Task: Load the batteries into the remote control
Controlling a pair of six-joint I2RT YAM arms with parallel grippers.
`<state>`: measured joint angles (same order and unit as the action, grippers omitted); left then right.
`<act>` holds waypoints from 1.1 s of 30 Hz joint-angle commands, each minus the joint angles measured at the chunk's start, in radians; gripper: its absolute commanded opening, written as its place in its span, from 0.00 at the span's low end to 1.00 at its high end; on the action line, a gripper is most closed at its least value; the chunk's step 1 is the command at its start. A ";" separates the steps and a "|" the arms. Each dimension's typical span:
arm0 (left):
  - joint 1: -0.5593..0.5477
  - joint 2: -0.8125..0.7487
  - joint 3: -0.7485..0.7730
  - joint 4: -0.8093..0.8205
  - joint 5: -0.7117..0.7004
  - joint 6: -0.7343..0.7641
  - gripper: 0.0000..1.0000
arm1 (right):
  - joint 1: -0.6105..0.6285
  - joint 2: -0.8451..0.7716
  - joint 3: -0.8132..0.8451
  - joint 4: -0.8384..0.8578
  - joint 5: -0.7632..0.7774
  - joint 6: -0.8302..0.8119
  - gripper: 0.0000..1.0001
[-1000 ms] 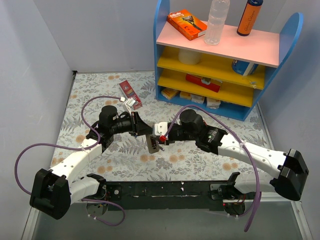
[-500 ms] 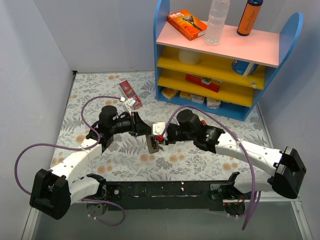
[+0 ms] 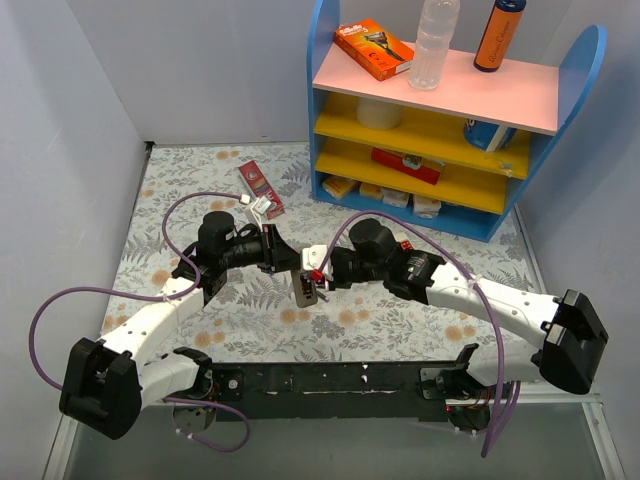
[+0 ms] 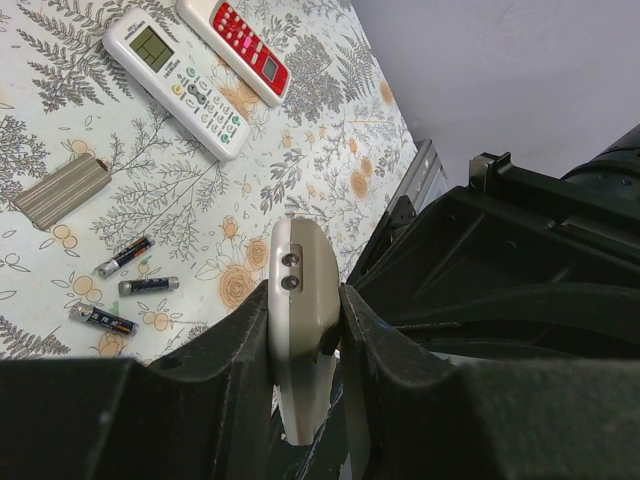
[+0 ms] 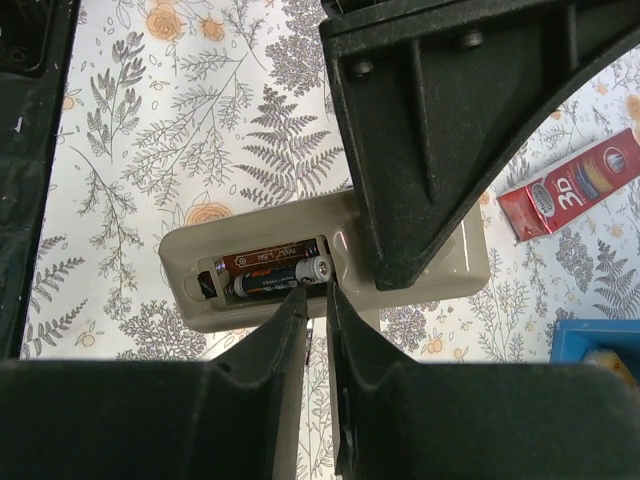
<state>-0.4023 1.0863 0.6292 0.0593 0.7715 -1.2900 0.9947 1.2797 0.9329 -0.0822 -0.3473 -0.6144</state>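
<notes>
Clamping the remote control edge-on between its fingers, the left gripper holds it off the table, long axis running crosswise to the fingers. From the right wrist it lies crosswise, open compartment facing the camera, two batteries lying lengthwise inside, their print too small to read. The right gripper has its fingers nearly together at the lower battery's metal end; whether they pinch it I cannot tell. A red box reads "3D"

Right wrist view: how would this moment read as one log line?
left gripper: clamps beige plastic remote | open bay: two dark cylindrical batteries | right gripper: narrow jaws at lower battery's end
</notes>
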 commanded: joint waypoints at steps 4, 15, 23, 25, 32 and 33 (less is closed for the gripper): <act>-0.004 -0.031 0.032 0.013 0.017 0.008 0.00 | -0.005 0.001 0.046 -0.005 0.004 -0.007 0.26; -0.004 -0.032 0.033 0.005 0.009 0.009 0.00 | -0.005 -0.031 0.061 -0.021 -0.009 -0.007 0.34; -0.004 -0.032 0.035 0.005 0.011 0.011 0.00 | -0.005 -0.029 0.063 -0.011 -0.004 -0.004 0.33; -0.004 -0.032 0.033 0.005 0.012 0.011 0.00 | -0.005 -0.028 0.066 -0.010 -0.009 -0.004 0.33; -0.004 -0.034 0.033 0.005 0.011 0.011 0.00 | -0.005 -0.017 0.078 -0.021 -0.025 -0.004 0.29; -0.003 -0.034 0.033 0.005 0.012 0.011 0.00 | -0.005 -0.016 0.080 -0.021 -0.025 -0.004 0.29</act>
<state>-0.4026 1.0828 0.6292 0.0566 0.7704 -1.2869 0.9939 1.2770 0.9600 -0.1116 -0.3504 -0.6159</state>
